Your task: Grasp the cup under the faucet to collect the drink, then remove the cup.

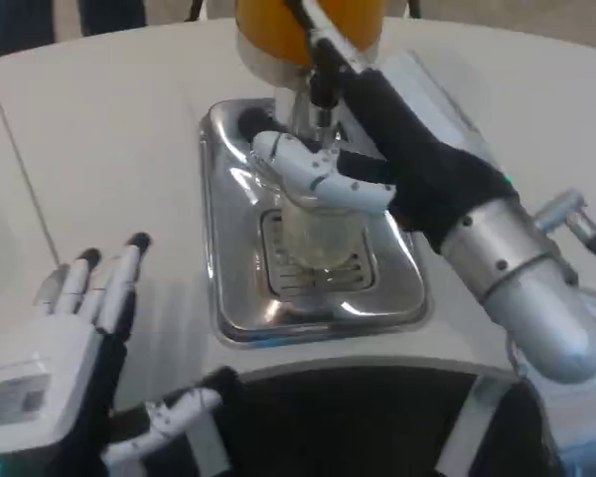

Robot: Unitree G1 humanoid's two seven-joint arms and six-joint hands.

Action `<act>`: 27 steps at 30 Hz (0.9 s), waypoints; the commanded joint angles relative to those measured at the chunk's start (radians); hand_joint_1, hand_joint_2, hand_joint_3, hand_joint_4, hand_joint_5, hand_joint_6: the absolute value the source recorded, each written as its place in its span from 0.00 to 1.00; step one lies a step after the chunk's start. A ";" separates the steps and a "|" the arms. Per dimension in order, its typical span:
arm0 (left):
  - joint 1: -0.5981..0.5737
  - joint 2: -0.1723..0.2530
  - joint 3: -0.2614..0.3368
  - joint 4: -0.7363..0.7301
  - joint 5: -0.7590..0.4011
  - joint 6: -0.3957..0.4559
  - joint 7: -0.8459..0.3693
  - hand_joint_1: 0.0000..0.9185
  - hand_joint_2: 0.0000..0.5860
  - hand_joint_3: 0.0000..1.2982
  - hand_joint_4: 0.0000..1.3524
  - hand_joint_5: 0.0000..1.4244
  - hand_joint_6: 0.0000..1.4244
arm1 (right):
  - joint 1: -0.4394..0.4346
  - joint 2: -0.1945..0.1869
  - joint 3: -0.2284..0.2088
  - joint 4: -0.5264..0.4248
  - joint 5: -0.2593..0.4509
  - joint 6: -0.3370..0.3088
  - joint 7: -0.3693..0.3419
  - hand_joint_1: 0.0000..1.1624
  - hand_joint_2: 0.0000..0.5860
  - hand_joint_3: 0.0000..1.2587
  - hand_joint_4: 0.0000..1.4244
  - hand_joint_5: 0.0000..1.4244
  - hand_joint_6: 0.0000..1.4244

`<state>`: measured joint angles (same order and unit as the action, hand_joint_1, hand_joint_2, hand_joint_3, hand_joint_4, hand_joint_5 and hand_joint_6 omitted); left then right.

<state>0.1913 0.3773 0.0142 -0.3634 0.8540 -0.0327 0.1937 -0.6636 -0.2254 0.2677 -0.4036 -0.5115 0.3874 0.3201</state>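
Under the faucet: cup (319,238) stands on the steel drip tray (240,316).
Right hand (377,164): open, at the faucet.
Left hand (60,343): spread, empty, over the worktop (109,139).
Not done yet: grasp.
Left: filling, apparently; removing the cup.

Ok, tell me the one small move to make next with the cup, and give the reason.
Probably grasp the cup where it is. The right hand is open at the faucet, and the cup stands on the drip tray right below the faucet of the orange dispenser. How full it is I cannot tell, so lifting it away seems early. The left hand is held open above the table.
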 commanded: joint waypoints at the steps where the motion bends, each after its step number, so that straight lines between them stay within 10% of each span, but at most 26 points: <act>1: -0.020 -0.002 0.006 0.024 -0.023 0.005 -0.001 0.11 0.23 0.00 0.00 0.00 0.03 | -0.053 -0.029 0.101 0.044 -0.057 0.013 0.094 0.26 0.64 0.00 0.00 0.00 0.01; 15: -0.124 -0.031 -0.048 0.088 -0.047 0.037 -0.025 0.09 0.16 0.00 0.00 0.00 0.01 | -0.043 -0.028 0.133 -0.019 -0.181 0.074 0.147 0.25 0.66 0.00 0.00 0.00 0.01; 27: -0.303 -0.071 -0.107 0.251 -0.104 0.030 -0.002 0.30 0.14 0.00 0.00 0.00 0.01 | -0.031 -0.019 0.130 -0.048 -0.207 0.085 0.169 0.25 0.70 0.00 0.00 0.00 0.02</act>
<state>-0.0888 0.3205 -0.0739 -0.1501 0.7603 0.0043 0.1801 -0.7135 -0.2483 0.3704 -0.4516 -0.7209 0.4675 0.4450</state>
